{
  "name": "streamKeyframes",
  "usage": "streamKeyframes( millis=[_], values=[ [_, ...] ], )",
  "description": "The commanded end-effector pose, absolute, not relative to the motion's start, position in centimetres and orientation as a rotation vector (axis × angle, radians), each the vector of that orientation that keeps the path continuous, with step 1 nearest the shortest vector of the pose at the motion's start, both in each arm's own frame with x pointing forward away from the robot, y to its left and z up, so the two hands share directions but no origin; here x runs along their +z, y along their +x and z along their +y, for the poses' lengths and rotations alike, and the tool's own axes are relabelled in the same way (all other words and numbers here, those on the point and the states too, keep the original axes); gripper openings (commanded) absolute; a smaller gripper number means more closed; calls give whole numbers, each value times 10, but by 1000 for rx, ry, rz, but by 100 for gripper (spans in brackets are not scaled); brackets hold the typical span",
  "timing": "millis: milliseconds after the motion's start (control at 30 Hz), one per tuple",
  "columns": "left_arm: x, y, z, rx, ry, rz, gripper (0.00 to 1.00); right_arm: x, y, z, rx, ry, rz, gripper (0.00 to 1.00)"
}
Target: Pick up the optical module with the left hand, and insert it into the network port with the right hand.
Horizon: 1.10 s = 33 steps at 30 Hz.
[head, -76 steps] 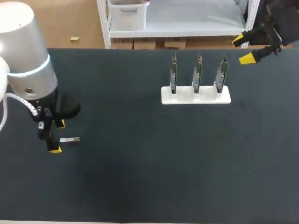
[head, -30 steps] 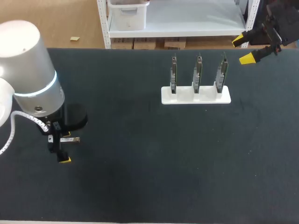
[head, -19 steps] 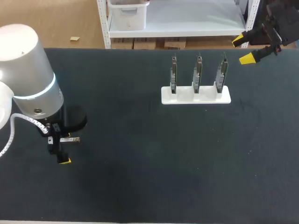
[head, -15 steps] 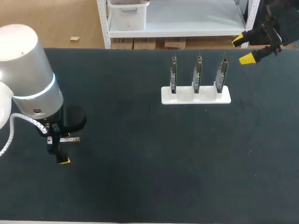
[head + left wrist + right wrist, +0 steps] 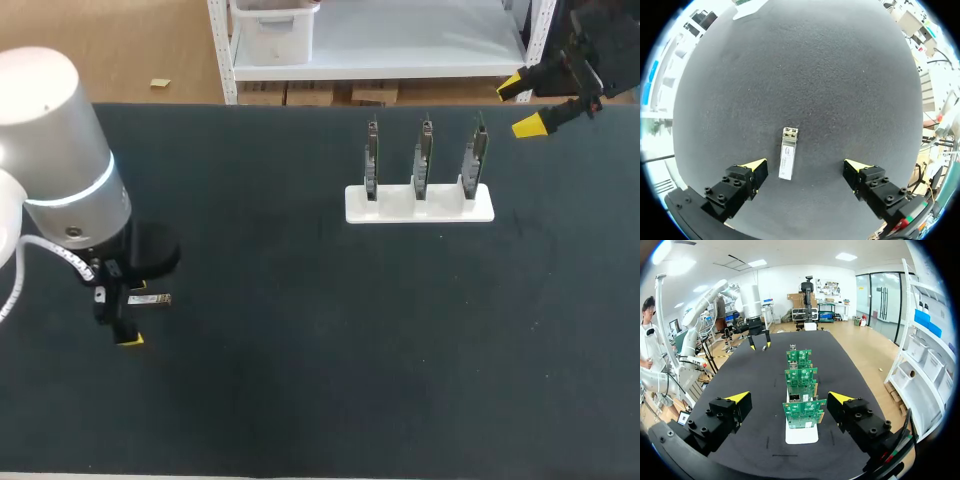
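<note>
Left gripper (image 5: 124, 312) hangs low over the black table mat (image 5: 300, 360), near our left edge. Its claw is spread wide. In the left wrist view the gripper (image 5: 807, 170) straddles the optical module (image 5: 786, 160), a small silver bar lying flat on the mat. The module sits nearer one yellow tip than the other, and we see mat between it and each tip, so nothing is pinched. From the head view the module (image 5: 150, 298) pokes out from beside the claw, towards the table's middle.

Right gripper (image 5: 520, 105) is at the far right corner of the table, claw also spread, holding nothing. The white holder (image 5: 420, 204) stands on the mat well apart from the module, with three green circuit boards (image 5: 425, 158) upright in it, side by side. In the right wrist view the gripper (image 5: 789, 399) looks along those boards (image 5: 801, 376), lined up one behind another ahead of it on the holder (image 5: 801, 434).
</note>
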<state>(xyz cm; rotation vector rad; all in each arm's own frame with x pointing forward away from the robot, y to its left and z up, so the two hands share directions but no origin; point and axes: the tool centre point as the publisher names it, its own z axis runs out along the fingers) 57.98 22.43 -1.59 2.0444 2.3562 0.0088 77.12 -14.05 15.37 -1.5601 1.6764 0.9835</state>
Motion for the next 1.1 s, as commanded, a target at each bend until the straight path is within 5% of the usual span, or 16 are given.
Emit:
streamKeyframes(
  millis=[33, 133, 167, 200, 233, 800, 933, 1100],
  values=[
    [-17, 583, 225, 2, 2060, 2358, 100, 154, 769, -140, 977, -1557, 1676, 100],
    [-18, 584, 226, -7, 2067, 2354, 100, 154, 769, -140, 977, -1557, 1676, 100],
    [-17, 585, 226, -13, 2066, 2353, 44, 154, 769, -140, 977, -1557, 1676, 100],
    [-17, 585, 226, -17, 2066, 2353, 4, 154, 769, -140, 977, -1557, 1676, 100],
    [-17, 586, 226, -19, 2068, 2353, 0, 154, 769, -140, 977, -1557, 1676, 100],
    [-5, 595, 224, 7, 2019, 2367, 0, 154, 769, -140, 977, -1557, 1676, 100],
    [22, 608, 220, 42, 1865, 2332, 0, 154, 769, -140, 977, -1557, 1676, 100],
    [128, 653, 181, 162, 1684, 2049, 0, 154, 769, -140, 977, -1557, 1676, 100]
  ],
)
